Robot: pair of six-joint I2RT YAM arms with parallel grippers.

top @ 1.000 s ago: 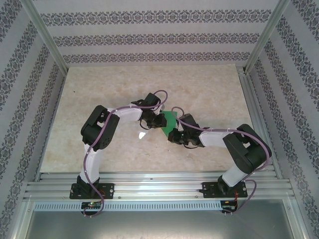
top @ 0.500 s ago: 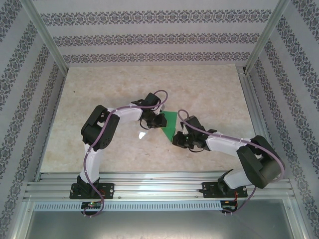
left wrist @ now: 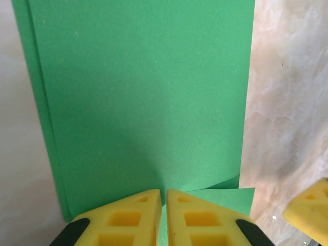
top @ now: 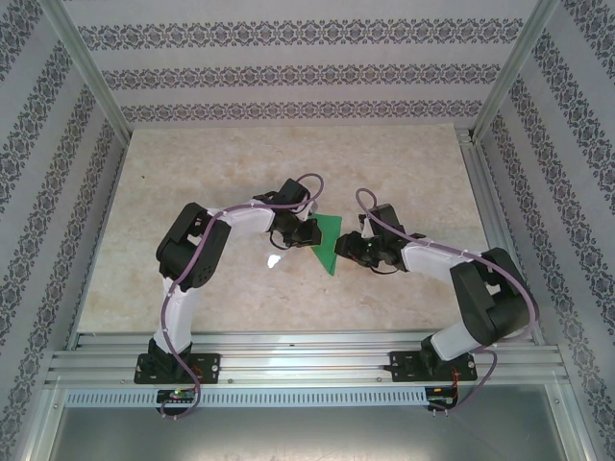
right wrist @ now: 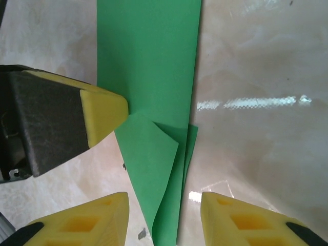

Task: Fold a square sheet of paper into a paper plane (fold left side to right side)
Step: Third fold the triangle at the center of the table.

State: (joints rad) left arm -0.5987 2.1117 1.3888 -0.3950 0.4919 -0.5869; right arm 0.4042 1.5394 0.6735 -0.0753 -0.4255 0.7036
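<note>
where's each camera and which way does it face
top external: above and behind the bases, looking down at the table; both arms, left hand and right hand by the green paper.
left wrist: on the left arm, facing down past its shut fingers onto paper.
right wrist: on the right arm, facing the paper between its open fingers.
shared: both wrists see the paper and the other hand's finger.

You have bare table [top: 404,163] free on the far half and out to both patterned walls [top: 562,192]. In the middle it is tight: the left gripper [top: 307,230] and right gripper [top: 346,248] crowd the green paper [top: 330,245] from both sides.
</note>
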